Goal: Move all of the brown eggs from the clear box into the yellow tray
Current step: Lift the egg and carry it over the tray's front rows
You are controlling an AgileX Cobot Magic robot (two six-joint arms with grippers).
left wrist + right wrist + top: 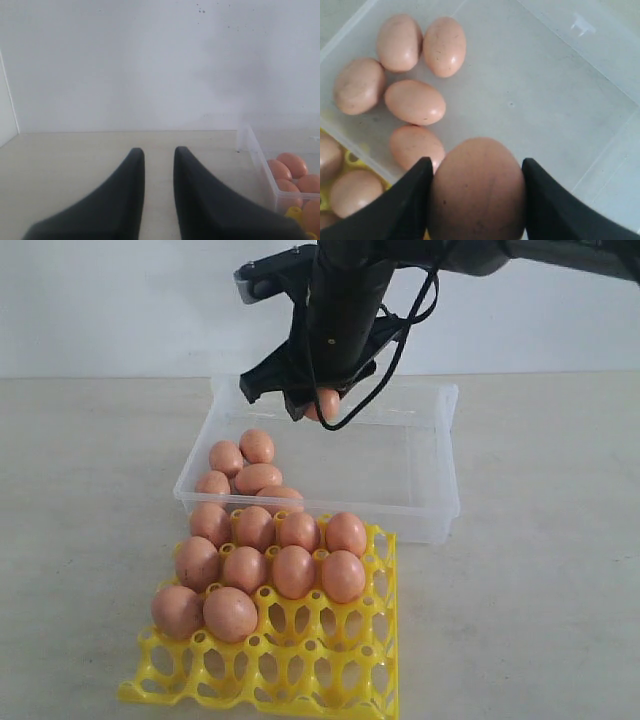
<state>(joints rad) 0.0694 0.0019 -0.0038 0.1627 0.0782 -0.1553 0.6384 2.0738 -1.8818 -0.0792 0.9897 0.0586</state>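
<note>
Brown eggs [258, 560]: ten in yellow tray [300, 665], five at nine o'clock in clear box [400, 465].
Right jaws: pinching one egg [476, 190] above box.
Left jaws: slightly spread, empty.

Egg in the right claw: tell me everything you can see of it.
The held egg is smooth, oval and light reddish-brown, with a few faint darker specks and no visible crack. It is pinched on both sides between the two black fingers of the right claw. In the exterior view it hangs above the clear box, apparently lifted off the floor and apart from the five loose eggs lying there. Nothing else touches it. Its underside is hidden.
</note>
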